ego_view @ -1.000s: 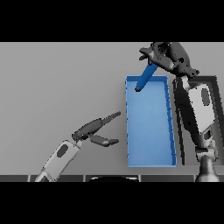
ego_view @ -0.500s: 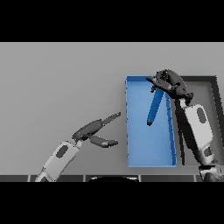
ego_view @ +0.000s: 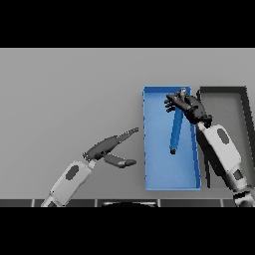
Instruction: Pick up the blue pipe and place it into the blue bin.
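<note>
The blue pipe [ego_view: 175, 133] is held lengthwise over the blue bin [ego_view: 164, 174], in its upper half, slightly slanted. Its upper end is in my right hand [ego_view: 190, 107]. That hand hovers over the bin's far right part with its fingers still curled round the pipe. My left hand [ego_view: 105, 148] rests open over the table to the left of the bin, fingers straight and pointing toward the bin's left wall.
A dark grey bin [ego_view: 221, 89] stands directly right of the blue bin, partly covered by my right forearm [ego_view: 221, 147]. Bare grey table stretches to the left and behind.
My right hand carried the pipe from above the bin's far edge down over the bin. Its fingers are still round the pipe, and it is lower. The left hand has not moved.
</note>
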Robot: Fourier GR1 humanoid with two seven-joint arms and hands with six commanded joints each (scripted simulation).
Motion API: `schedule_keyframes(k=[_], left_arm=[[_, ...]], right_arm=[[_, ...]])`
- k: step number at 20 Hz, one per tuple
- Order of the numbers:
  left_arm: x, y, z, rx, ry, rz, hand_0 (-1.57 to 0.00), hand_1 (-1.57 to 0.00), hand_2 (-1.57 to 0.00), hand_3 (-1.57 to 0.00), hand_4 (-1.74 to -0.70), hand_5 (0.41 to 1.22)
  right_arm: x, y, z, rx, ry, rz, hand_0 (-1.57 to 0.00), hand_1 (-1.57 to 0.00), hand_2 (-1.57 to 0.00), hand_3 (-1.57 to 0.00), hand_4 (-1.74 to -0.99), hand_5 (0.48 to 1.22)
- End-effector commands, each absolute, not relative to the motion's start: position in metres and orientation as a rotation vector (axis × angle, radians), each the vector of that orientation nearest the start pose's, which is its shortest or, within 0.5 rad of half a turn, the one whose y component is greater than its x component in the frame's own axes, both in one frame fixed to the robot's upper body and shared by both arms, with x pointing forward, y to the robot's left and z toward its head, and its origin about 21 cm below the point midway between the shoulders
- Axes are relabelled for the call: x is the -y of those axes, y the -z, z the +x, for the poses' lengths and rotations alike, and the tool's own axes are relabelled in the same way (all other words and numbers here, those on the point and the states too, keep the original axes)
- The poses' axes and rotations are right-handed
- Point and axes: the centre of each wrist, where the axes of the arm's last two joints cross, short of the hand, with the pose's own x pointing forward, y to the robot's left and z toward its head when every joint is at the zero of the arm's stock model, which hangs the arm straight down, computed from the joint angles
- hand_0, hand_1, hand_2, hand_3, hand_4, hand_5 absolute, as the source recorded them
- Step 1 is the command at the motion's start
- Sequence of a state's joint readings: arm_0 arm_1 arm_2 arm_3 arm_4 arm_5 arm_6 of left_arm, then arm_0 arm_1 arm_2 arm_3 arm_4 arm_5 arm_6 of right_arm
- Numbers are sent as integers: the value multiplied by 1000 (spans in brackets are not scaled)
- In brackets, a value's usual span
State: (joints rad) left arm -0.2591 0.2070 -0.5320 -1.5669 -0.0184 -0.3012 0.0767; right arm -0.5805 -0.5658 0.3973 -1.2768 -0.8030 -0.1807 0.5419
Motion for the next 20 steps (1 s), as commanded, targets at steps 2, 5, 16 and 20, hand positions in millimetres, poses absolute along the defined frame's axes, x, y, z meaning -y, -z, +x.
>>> schedule_keyframes(k=[2,5,16,20], left_arm=[[-129,-42,263,1506,981,-430,1,1,1,1,-889,453],[-131,-42,263,1515,972,-437,1,1,1,1,-895,453],[-129,-40,263,1513,971,-440,1,1,1,1,-916,464],[-129,-38,264,1494,964,-440,1,1,1,1,-920,467]], right_arm=[[238,-101,361,1031,-252,167,-427,-382,-364,-293,-1242,1081],[236,-88,358,878,-393,79,-218,-195,-186,-150,-1165,924],[239,-77,357,842,-499,-26,-18,-16,-15,-12,-1123,689],[243,-73,357,838,-512,-27,-9,-8,-7,-6,-1129,673]])
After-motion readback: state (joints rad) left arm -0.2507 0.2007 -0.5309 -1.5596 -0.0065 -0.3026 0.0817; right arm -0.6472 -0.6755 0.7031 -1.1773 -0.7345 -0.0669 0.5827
